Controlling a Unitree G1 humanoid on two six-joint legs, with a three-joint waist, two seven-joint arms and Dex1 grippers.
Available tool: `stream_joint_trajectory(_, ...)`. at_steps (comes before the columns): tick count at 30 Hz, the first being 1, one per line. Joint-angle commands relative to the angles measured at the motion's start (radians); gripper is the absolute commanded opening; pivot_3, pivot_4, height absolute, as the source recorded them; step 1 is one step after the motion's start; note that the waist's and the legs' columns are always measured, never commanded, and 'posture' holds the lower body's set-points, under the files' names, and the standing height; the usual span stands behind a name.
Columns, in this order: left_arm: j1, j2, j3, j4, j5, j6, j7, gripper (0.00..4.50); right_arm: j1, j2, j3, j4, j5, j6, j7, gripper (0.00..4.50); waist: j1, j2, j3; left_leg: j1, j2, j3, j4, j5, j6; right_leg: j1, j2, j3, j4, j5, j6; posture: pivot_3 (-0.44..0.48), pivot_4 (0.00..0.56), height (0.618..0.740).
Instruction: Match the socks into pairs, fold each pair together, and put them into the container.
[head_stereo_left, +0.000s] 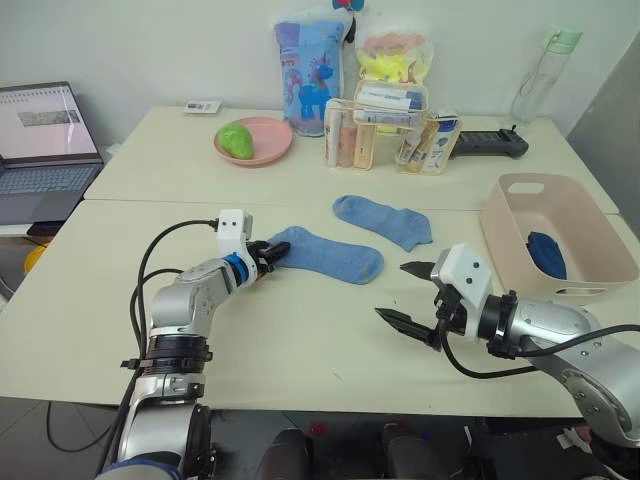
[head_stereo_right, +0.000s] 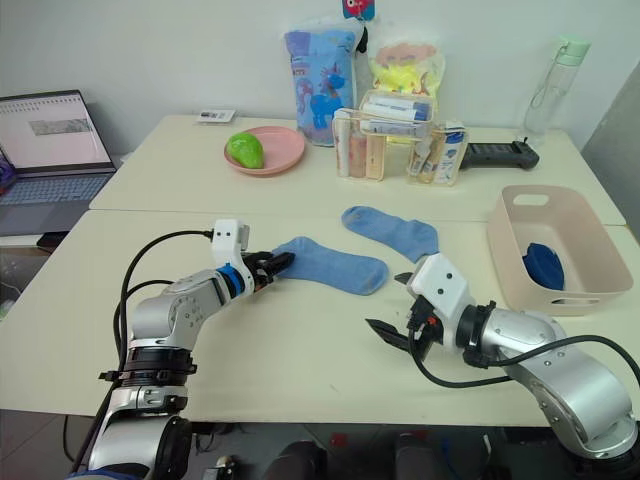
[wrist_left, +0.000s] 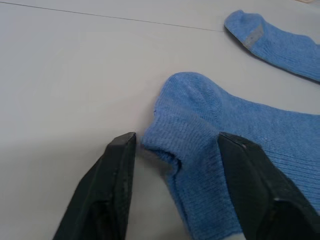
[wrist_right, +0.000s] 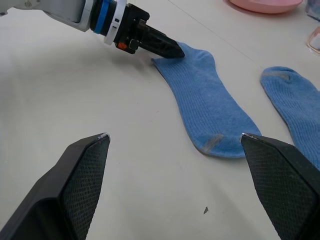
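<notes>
Left wrist view puts the two black fingers of the left gripper (wrist_left: 172, 165) astride the cuff corner of the near light blue sock (wrist_left: 240, 150), spread apart with the fabric rising in a small ridge between them; one finger sits on the table (head_stereo_left: 300, 360) beside the sock's edge, the other over the ribbing. From the head camera the same left gripper (head_stereo_left: 268, 254) meets the sock's cuff end, and the sock (head_stereo_left: 325, 254) lies flat, toe pointing toward the robot's right. To take this well, I judge the fingers should close low, against the tabletop, so they catch both layers of the cuff and not just the top one; a shallow pinch on knit this thin is likely to slip when lifted.

Farther right and toward the back lies the second light blue sock (head_stereo_left: 384, 220), apart from the first, angled across the seam where two tabletops meet. The pair needs stacking toe to toe, so dragging the held sock over it seems the cleanest route.

Right of that, the right gripper (head_stereo_left: 408, 292) hovers above bare table, fingers wide apart and holding nothing. At the far right the container (head_stereo_left: 590, 225) stands with a dark navy bundle (head_stereo_left: 547, 254) inside.
</notes>
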Motion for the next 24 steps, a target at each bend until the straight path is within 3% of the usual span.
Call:
stream_joint_trajectory(1,-0.024,-0.016,-0.023,0.046,0.014,-0.032,-0.019,1.43,-0.020,-0.002,-0.004,-0.028,0.014,-0.002,-0.004,4.50,0.001,0.000,0.000,0.000,0.000,0.000,0.000,0.000,0.000,0.000,0.000,0.000,0.000,0.000,0.000,0.000,0.150,0.703)
stream_joint_trajectory(5,-0.036,-0.016,-0.011,0.070,0.024,-0.069,-0.016,0.18,-0.021,-0.002,-0.002,-0.030,0.016,0.000,-0.005,4.50,0.001,0.000,0.000,0.000,0.000,0.000,0.000,0.000,0.000,0.000,0.000,0.000,0.000,0.000,0.000,0.000,0.150,0.703)
stream_joint_trajectory(6,-0.036,-0.010,0.023,0.054,0.006,-0.072,-0.003,0.03,-0.020,-0.002,-0.001,-0.034,0.016,0.001,-0.006,4.50,0.001,0.000,0.000,0.000,0.000,0.000,0.000,0.000,0.000,0.000,0.000,0.000,0.000,0.000,0.000,0.000,0.150,0.703)
stream_joint_trajectory(14,0.048,0.095,0.193,-0.209,-0.140,0.075,0.004,0.03,-0.008,0.005,0.004,-0.047,0.027,0.004,-0.012,4.50,-0.013,0.000,0.000,0.000,0.002,0.000,-0.001,0.000,0.000,-0.001,0.001,0.000,0.001,0.000,0.000,0.000,0.150,0.703)
stream_joint_trajectory(18,0.074,0.292,0.219,-0.282,-0.140,0.139,-0.067,0.03,-0.026,0.008,0.025,-0.022,0.021,-0.017,0.006,4.50,-0.013,-0.001,0.001,0.000,0.002,0.000,-0.001,0.000,0.000,-0.001,0.001,0.000,0.000,0.000,0.000,0.000,0.150,0.703)
stream_joint_trajectory(24,-0.017,0.476,0.211,-0.278,-0.128,0.155,-0.112,0.03,-0.047,0.007,0.045,0.014,0.013,-0.045,0.031,4.50,-0.002,-0.002,0.002,0.000,0.000,-0.002,-0.001,-0.001,0.002,0.000,0.000,-0.001,-0.002,0.000,0.000,0.000,0.150,0.703)
